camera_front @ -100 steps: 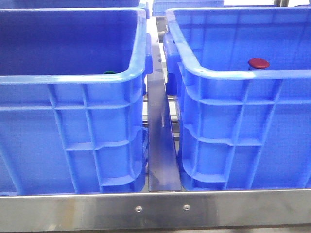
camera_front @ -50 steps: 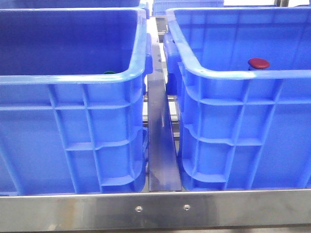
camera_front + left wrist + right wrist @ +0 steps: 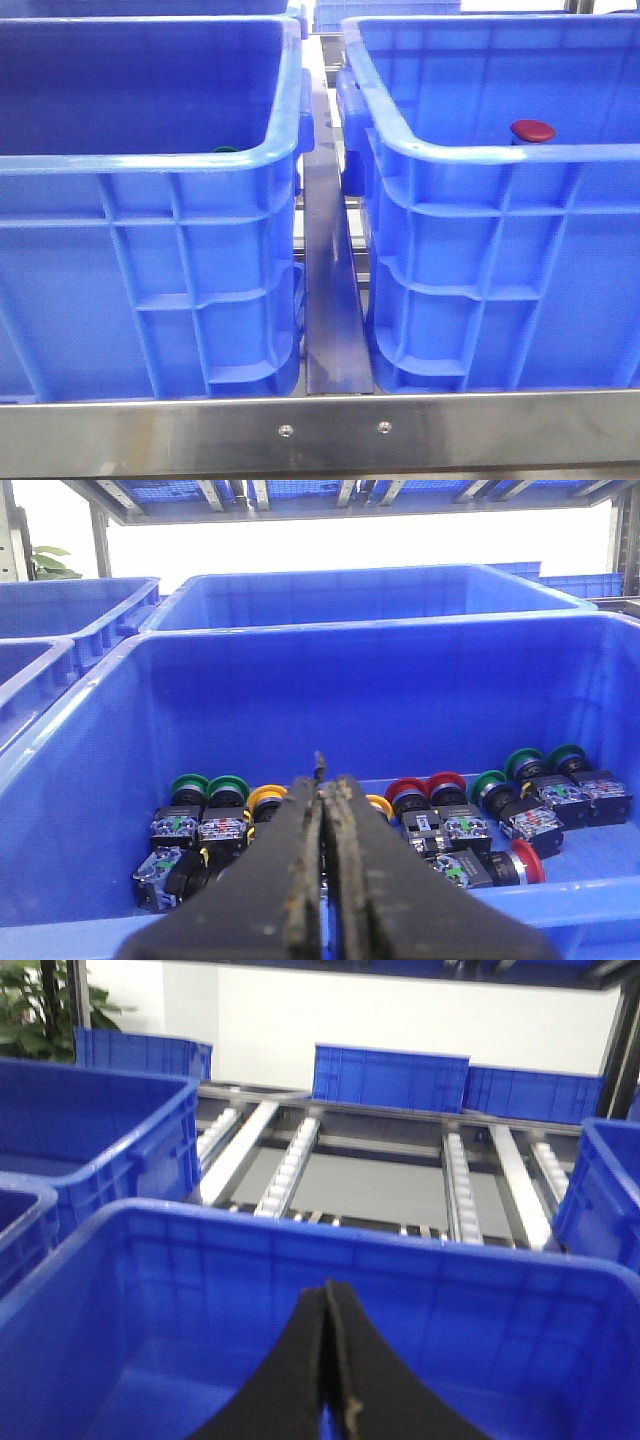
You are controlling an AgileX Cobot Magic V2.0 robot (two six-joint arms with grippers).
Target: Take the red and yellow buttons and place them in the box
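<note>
Beyond your clenched left gripper (image 3: 327, 810), red buttons (image 3: 425, 790) and yellow buttons (image 3: 266, 798) lying in the crate (image 3: 90, 780), your right gripper (image 3: 327, 1340) clenched over the box (image 3: 150, 1260), nothing held.

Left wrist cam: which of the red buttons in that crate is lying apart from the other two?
The red button nearest the crate's front wall, lying on its side. The other two reds sit side by side in the back row, beyond the shut left gripper.

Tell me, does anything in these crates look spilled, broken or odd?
Nothing stands out. The buttons lie in a loose jumble on the crate floor, red, yellow and green mixed, none visibly broken. Both crates in the front view sit upright.
</note>
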